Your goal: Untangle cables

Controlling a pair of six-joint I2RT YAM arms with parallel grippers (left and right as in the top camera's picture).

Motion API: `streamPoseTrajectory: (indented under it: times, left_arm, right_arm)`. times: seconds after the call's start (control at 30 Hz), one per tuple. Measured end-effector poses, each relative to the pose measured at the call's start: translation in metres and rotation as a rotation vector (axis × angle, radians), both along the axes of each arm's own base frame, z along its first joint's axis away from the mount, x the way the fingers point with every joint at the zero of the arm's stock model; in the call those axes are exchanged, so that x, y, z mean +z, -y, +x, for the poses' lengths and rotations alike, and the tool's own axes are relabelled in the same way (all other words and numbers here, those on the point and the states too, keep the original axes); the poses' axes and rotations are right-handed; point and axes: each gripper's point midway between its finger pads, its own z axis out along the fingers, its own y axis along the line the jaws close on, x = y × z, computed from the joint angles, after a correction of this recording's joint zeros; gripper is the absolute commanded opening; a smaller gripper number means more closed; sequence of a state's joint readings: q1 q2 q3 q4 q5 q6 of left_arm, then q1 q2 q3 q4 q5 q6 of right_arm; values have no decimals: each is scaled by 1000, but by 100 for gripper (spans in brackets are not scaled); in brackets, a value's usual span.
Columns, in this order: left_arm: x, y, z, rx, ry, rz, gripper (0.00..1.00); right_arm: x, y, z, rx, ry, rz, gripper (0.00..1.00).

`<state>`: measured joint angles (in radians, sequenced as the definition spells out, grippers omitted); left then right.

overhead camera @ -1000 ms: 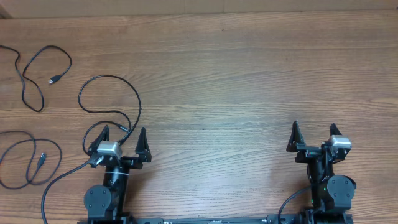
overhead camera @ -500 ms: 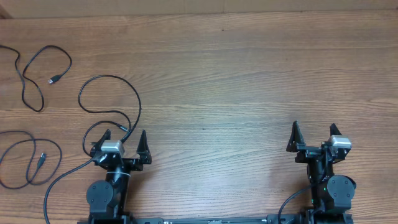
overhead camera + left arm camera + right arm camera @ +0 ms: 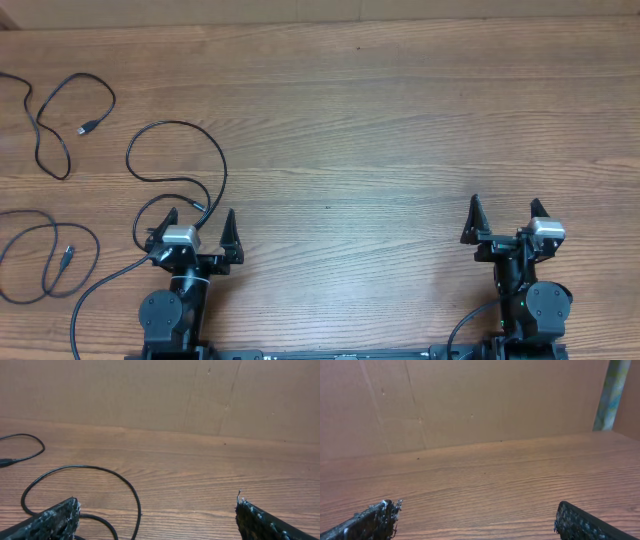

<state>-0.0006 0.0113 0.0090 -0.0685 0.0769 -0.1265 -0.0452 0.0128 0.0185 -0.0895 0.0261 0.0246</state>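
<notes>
Nothing legible shows in any view. The brown wood-grain desk [image 3: 400, 130], the thin black cables [image 3: 176, 122] lying on it and the plain brown cardboard wall [image 3: 470, 400] behind it carry no readable text, label, brand, number or sign.

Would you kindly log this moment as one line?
left gripper: open, empty | right gripper: open, empty | cables: loose on table, left side

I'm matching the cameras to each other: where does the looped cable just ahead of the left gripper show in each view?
Overhead: looped cable, left of centre, just beyond the left gripper.
Left wrist: looped cable arcs across the lower left.
Right wrist: not in it.
Shared landmark: the wooden table.
</notes>
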Motion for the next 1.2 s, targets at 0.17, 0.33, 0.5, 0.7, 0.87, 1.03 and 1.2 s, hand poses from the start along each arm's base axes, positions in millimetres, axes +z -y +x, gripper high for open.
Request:
streamPoseTrajectory:
  times: [0.17,0.33,0.5,0.7,0.87,1.03,1.2]
  left_arm:
    - [0,0,0,0,0,0,100]
    - [0,0,0,0,0,0,100]
    - [0,0,0,0,0,0,100]
    - [0,-1,0,4,-2,0,100]
    - [-1,-1,0,7,-2,9,100]
    - [-1,-1,0,0,3,82,99]
    - [-1,0,0,-4,6,108,100]
  right_arm:
    - [0,0,0,0,0,0,100]
    - [0,0,0,0,0,0,100]
    - [0,0,0,0,1,0,100]
    - [0,0,0,0,0,0,100]
    - [0,0,0,0,0,-1,100]
    - [0,0,0,0,0,-2,100]
    - [0,0,0,0,1,-2,100]
